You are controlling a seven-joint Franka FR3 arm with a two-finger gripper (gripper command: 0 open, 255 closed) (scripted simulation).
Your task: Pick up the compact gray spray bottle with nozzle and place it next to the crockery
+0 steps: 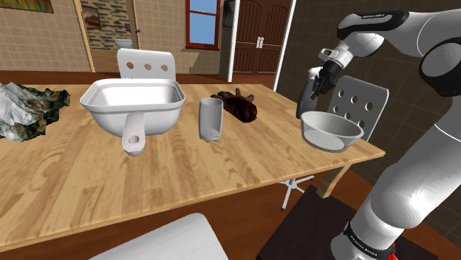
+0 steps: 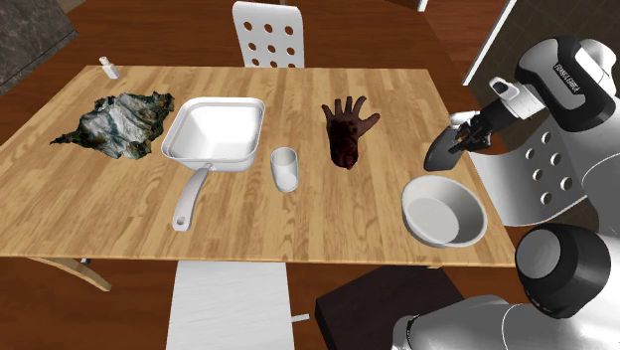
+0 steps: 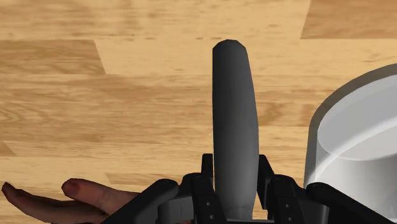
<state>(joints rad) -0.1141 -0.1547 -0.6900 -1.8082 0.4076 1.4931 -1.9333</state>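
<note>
Black fingers of the gripper (image 3: 235,173) sit closest to the wrist lens, closed part-way on one end of the bottle (image 3: 234,108). Each pad presses a side, so you have the bottle firmly clasped. It is dark grey, slim and round-ended, and it points away from the hand toward the table (image 1: 222,173). No nozzle can be made out.

**Position.** The bottle hangs just beside the white bowl (image 2: 443,213), which is probably the crockery meant. It is near the table edge at the shoulder view's right. Whether its far end touches the wood cannot be told.

**Handling.** Judge the bottle light and stiff, with a smooth curved skin.
- The hold is at one end, so the long free body can pivot between the pads if you swing quickly.
- Keep the grip where it is and move slowly.
- The bottle is narrow for its height and will likely tip once set upright, so release it only when it rests squarely.

**Room.**
- Bare wood lies between the bowl and the dark hand model (image 2: 346,134), with the cup (image 1: 210,118) and pan (image 1: 133,103) well apart beyond.
- The table edge and a white chair (image 1: 362,100) are close on the arm's side, so you have little margin there.
- Setting down on the inward side of the bowl looks safer, provided you stay clear of its rim.
</note>
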